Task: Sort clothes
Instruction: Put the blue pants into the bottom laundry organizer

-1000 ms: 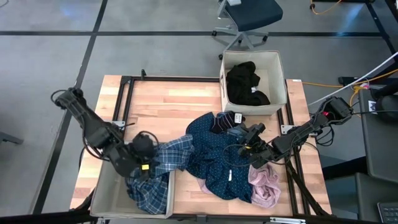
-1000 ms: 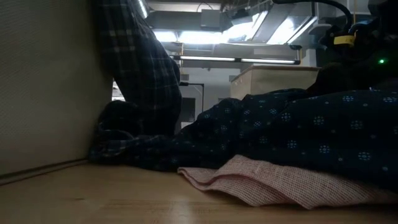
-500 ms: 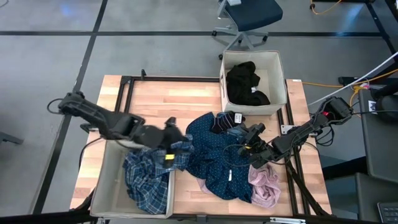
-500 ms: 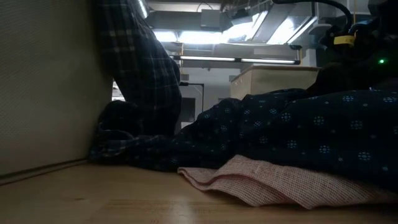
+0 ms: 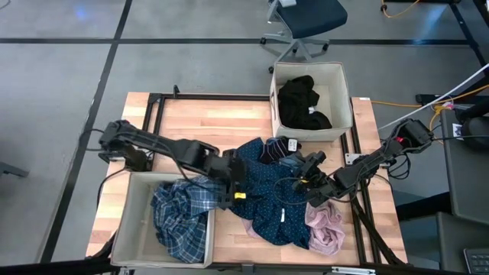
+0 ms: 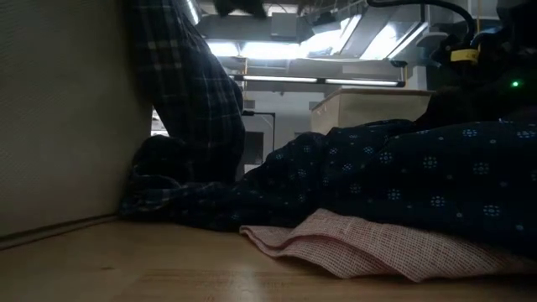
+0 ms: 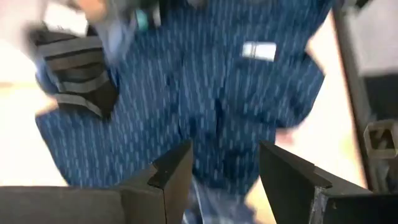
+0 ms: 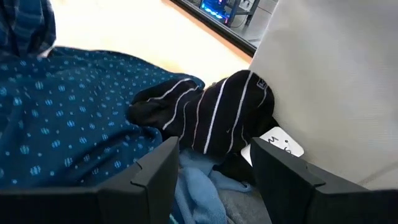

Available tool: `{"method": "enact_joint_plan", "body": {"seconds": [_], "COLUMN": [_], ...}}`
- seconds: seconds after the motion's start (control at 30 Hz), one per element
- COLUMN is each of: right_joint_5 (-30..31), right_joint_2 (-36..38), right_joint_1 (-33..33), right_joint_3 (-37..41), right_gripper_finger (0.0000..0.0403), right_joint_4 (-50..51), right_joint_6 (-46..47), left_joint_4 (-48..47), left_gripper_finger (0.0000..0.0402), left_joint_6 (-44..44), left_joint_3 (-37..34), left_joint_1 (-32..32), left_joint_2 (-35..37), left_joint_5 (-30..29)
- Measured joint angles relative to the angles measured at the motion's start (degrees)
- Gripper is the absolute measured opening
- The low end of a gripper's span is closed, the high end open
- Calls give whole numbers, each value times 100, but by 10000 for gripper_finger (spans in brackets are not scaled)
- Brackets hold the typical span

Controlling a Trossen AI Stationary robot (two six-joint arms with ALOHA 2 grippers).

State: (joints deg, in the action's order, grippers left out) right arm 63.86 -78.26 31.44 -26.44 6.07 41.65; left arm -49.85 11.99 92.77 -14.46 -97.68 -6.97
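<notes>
The navy white-dotted garment (image 5: 271,195) lies spread in the middle of the table, its edge over the pale pink piece (image 5: 325,229). My left gripper (image 5: 238,192) hovers open over its left part (image 7: 236,93). The blue plaid shirt (image 5: 179,218) lies in the near-left beige box (image 5: 137,221), one part draped over the box's wall (image 6: 189,92). The black garment with white stripes (image 8: 217,115) lies at the pile's far side. My right gripper (image 5: 298,162) stands open just short of it, a light blue fold (image 8: 199,193) between its fingers. My right gripper stands low in the pile, pointing toward the striped garment. Whether its fingers (image 8: 155,171) touch the light blue fold, I cannot tell. My left gripper touches nothing.
A second beige box (image 5: 340,84) at the far edge holds a black garment (image 5: 304,103). Bare wood lies far left of the pile (image 5: 206,126). Black frame rails run along the table's sides. An office chair stands beyond the far edge.
My left gripper has swung from above the near-left box toward the table's right, rolling its wrist as it went. It now hangs over the navy garment. The plaid shirt has stayed in the box.
</notes>
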Motion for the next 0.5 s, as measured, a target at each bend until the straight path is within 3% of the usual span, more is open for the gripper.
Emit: {"method": "enact_joint_plan", "body": {"seconds": [0.3, 0.5], "right_joint_5": [8, -45], "right_joint_2": [-360, -413], "right_joint_1": [-11, -158], "right_joint_3": [0, 2], "right_gripper_finger": [202, 202], "right_joint_4": [-61, -217], "right_joint_6": [2, -9], "left_joint_4": [-1514, -1877], "left_gripper_finger": [171, 171], "left_joint_6": [96, 275], "left_joint_3": [206, 206], "left_joint_1": [-55, -37], "left_joint_2": [-551, -681], "left_joint_5": [89, 46]}}
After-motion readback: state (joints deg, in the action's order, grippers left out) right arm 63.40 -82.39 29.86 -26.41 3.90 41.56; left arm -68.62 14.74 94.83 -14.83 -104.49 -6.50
